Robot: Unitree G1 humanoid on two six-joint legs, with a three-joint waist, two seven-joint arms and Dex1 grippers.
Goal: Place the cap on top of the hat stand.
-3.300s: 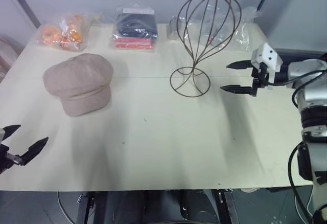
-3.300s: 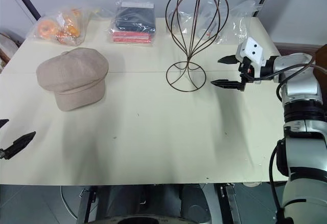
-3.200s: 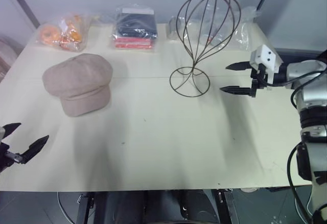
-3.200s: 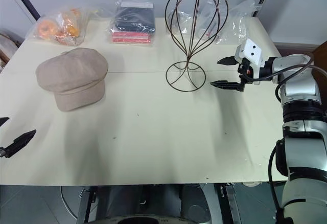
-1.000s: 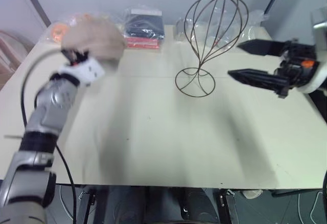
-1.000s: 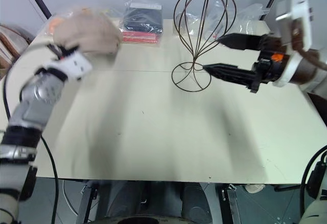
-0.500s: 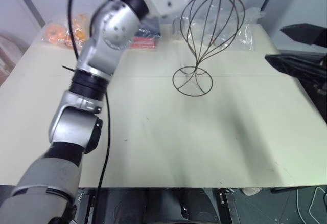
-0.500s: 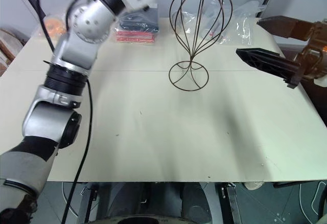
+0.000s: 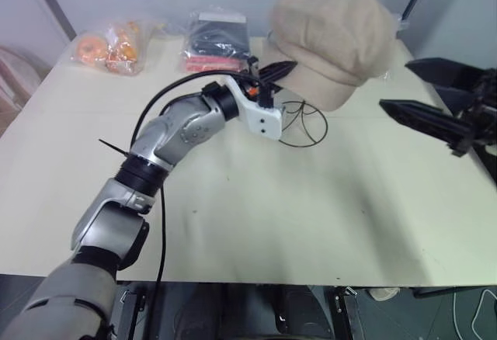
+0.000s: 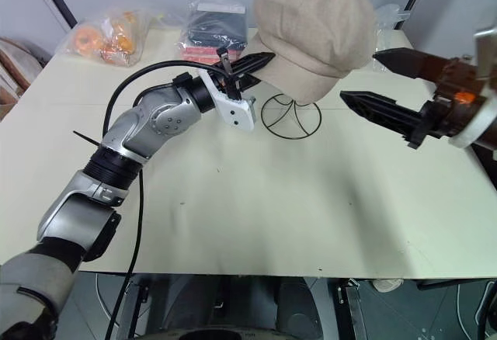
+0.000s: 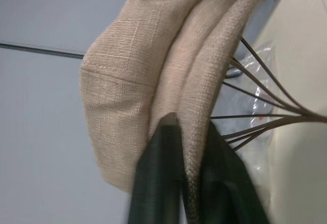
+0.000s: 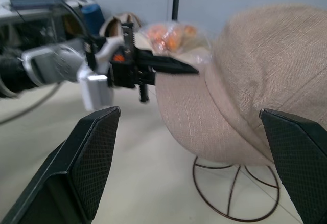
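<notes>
Beige-tan fabric newsboy cap (image 10: pixel 314 28) sits over the dark wire hat stand (image 10: pixel 291 116) on the table (image 10: pixel 256 216). Left gripper (image 10: pixel 258 64) fingers pinch its rim; letting go remains, while right gripper (image 10: pixel 371 82) fingers gape beside it.

even bright light, soft shadows, wrist views slightly blurred.

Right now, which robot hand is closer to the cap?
The left. The left gripper has its fingers at the cap's edge over the hat stand; the right gripper hangs open beside it, apart.
</notes>
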